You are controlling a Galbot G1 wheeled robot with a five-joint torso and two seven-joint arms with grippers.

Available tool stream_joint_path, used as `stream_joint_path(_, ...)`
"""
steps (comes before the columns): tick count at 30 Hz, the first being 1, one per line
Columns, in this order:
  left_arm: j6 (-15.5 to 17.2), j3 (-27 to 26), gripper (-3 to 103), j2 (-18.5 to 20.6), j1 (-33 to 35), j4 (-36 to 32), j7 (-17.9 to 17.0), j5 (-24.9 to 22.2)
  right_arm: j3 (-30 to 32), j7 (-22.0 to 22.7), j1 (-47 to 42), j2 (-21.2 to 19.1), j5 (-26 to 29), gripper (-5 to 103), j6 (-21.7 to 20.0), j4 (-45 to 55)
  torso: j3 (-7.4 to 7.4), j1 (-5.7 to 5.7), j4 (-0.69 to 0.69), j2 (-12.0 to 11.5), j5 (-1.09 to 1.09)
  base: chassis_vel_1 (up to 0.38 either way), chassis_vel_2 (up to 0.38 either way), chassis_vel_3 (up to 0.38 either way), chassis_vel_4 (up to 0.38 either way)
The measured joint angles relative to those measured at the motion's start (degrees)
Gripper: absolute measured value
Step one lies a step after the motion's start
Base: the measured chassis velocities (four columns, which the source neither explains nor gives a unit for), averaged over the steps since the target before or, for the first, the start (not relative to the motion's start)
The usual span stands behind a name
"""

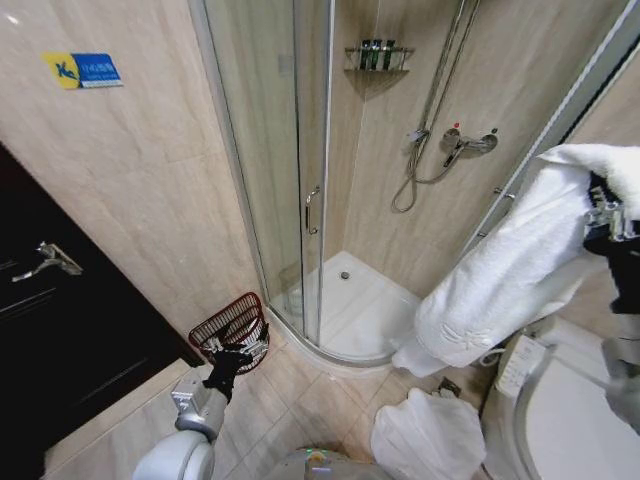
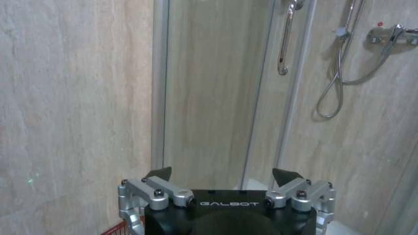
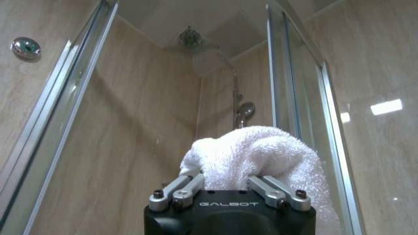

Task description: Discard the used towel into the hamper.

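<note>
We see the right gripper (image 3: 230,183) raised high at the right of the head view, its fingers clamped on a bunched fold of the white towel (image 1: 505,275); in the right wrist view the towel (image 3: 258,154) swells up between the fingers and spills over one side; in the head view it hangs down from the gripper (image 1: 603,215) in a long thick drape, its lower end near the shower tray (image 1: 365,315); we see it well apart from the hamper (image 1: 232,325).

The hamper stands on the tiled floor (image 1: 300,400) by the left wall, just beside the curved edge of the shower tray and the glass door (image 1: 290,170); it looks tilted toward us, its open mouth showing.

The left gripper (image 2: 222,178) hangs low, just in front of the hamper in the head view (image 1: 245,352); its fingers stand apart with nothing between them; a bit of the hamper's red wire (image 2: 117,229) shows at the frame's edge below it in the left wrist view.

A second white towel (image 1: 428,438) lies heaped on the floor near the toilet (image 1: 570,420); a mixer (image 1: 468,142) and hose hang on the shower wall; a wire shelf (image 1: 378,55) with bottles sits in the corner above.
</note>
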Motion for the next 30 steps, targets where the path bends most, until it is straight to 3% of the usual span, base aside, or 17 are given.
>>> stream_joint_path(18,0.0,0.0,100,0.0,0.0,0.0,0.0,0.0,-0.6,-0.2,0.4,0.0,0.0,12,0.1,0.0,-0.13,-0.17,-0.02,-0.2,0.01,0.124,-0.122,-0.125,0.126)
stream_joint_path(30,0.0,0.0,100,0.0,0.0,0.0,0.0,0.0,-0.9,-2.2,-0.1,0.6,0.3,12,1.6,0.0,-0.13,-0.12,0.0,-0.3,0.0,0.016,-0.018,-0.024,0.024)
